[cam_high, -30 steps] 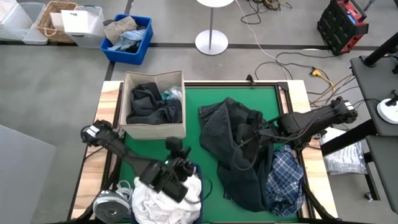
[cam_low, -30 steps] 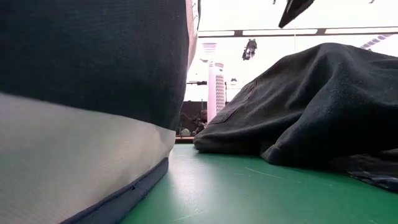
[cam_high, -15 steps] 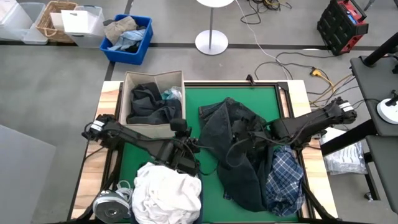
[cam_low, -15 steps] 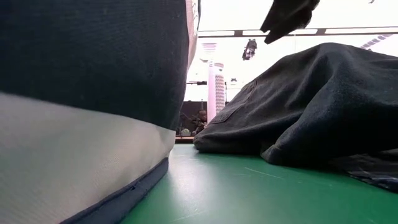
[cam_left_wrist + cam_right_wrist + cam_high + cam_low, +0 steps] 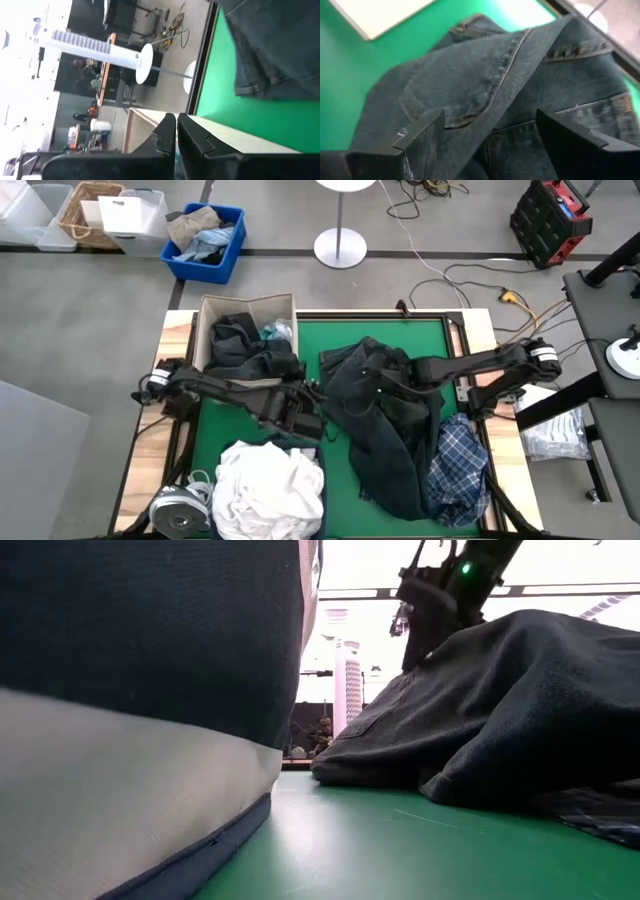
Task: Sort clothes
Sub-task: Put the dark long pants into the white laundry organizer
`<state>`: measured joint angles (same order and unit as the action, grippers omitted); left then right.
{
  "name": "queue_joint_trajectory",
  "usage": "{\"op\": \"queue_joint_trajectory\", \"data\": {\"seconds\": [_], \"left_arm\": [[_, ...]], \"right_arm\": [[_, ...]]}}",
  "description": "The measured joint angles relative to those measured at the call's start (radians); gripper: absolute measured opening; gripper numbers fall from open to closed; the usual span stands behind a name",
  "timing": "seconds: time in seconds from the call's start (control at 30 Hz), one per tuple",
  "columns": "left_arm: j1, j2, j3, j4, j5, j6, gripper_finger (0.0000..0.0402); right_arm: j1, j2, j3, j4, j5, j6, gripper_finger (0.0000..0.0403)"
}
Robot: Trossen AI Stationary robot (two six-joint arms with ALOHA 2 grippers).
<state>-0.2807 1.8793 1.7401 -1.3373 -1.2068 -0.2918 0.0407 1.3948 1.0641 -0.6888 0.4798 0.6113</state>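
A heap of dark jeans [image 5: 385,430] lies on the green mat, with the blue-and-white plaid shirt [image 5: 455,465] at its near right. White clothes [image 5: 270,490] are piled at the near left. Dark clothes and a teal piece fill the beige box [image 5: 245,345] at the far left. My right gripper [image 5: 383,385] is open over the far part of the jeans [image 5: 495,85], its fingers astride a seam fold. My left gripper [image 5: 308,405] is shut and holds nothing, between the box and the jeans [image 5: 270,45], pointing at the far edge. My right gripper [image 5: 425,625] comes down on the top of the jeans heap [image 5: 440,650] from above, slanting from the table's right. Its fingers [image 5: 415,135] stand wide apart over a seam fold. Whether the tips touch the denim, I cannot tell.
The wall of the bin under the white clothes [image 5: 130,740] fills the left of the low view. A silver roll [image 5: 175,508] sits at the table's near left corner. On the floor beyond stands a blue crate [image 5: 205,240]. Bare green mat [image 5: 330,470] shows between the piles.
My left gripper has gone from over the white pile toward the far edge and a little right, to the middle of the table; the white pile now lies uncovered. My right gripper has moved toward the table's left and down onto the jeans heap.
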Motion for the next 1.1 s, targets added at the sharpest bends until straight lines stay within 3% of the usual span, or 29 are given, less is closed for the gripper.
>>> {"op": "queue_joint_trajectory", "data": {"seconds": [0.2, 0.3, 0.47, 0.63, 0.73, 0.87, 1.1], "left_arm": [[0.104, 0.0, -0.002, -0.009, -0.004, 0.003, 0.0], [0.148, 0.0, -0.002, -0.029, -0.007, 0.015, 0.0], [0.21, 0.0, -0.002, -0.033, -0.007, 0.061, 0.0], [0.256, 0.0, -0.002, -0.032, -0.002, 0.108, 0.0], [0.28, 0.0, 0.015, -0.033, 0.019, 0.16, 0.0], [0.305, -0.025, 0.064, -0.032, 0.226, 0.184, 0.0], [0.289, -0.129, 0.219, 0.075, 0.642, 0.089, 0.0]], "right_arm": [[-0.041, 0.055, 0.0, 0.026, -0.027, -0.067, 0.0295], [-0.067, 0.077, 0.0, 0.071, -0.111, -0.12, 0.0268], [-0.104, 0.122, 0.0, 0.132, -0.288, -0.191, 0.0172], [-0.12, 0.173, -0.002, 0.186, -0.297, -0.297, 0.0033], [-0.136, 0.169, 0.007, 0.201, -0.307, -0.31, 0.0015], [-0.14, 0.076, 0.041, 0.172, -0.312, -0.305, 0.001], [-0.137, -0.209, 0.112, 0.089, -0.374, -0.052, 0.0009]]}}
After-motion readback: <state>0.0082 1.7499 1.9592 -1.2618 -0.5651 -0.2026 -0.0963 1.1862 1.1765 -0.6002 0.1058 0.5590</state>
